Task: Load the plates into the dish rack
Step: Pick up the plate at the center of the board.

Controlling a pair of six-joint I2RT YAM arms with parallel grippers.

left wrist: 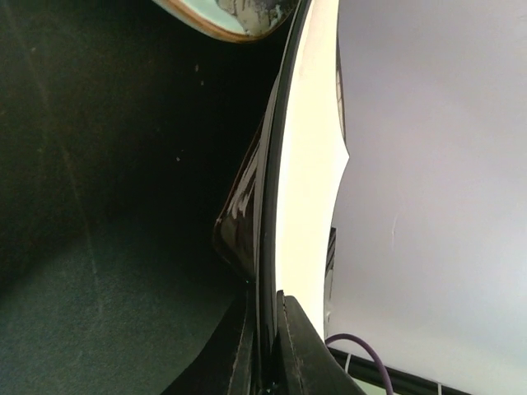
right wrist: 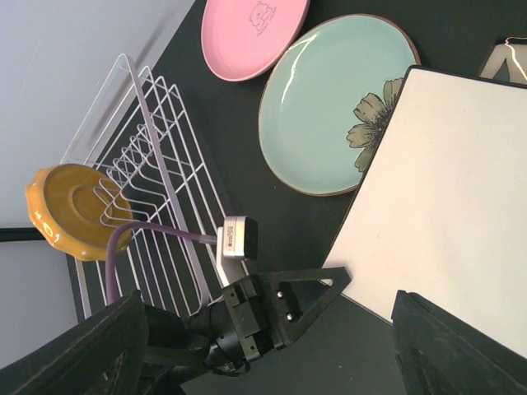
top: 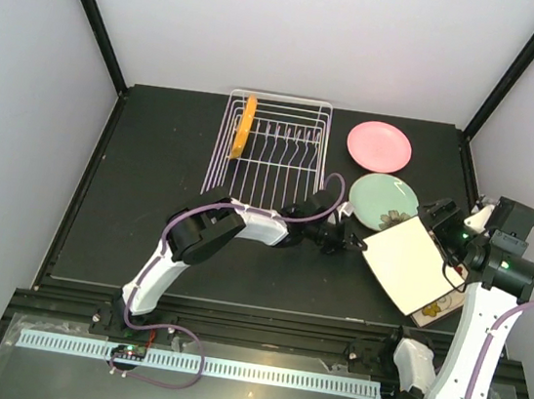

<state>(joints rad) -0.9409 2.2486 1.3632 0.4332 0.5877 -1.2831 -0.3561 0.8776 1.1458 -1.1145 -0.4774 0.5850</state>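
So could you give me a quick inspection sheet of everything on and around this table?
Surface: black table.
Job's things: orange plate upright in dish rack; pink plate and green plate flat beside it; white square plate overlapping floral square plate.
Clutter: nothing seen.
Grippers: left gripper shut on white square plate's corner; right gripper open above it.
Cables: purple cable along left arm.
Surroundings: white walls, black posts.
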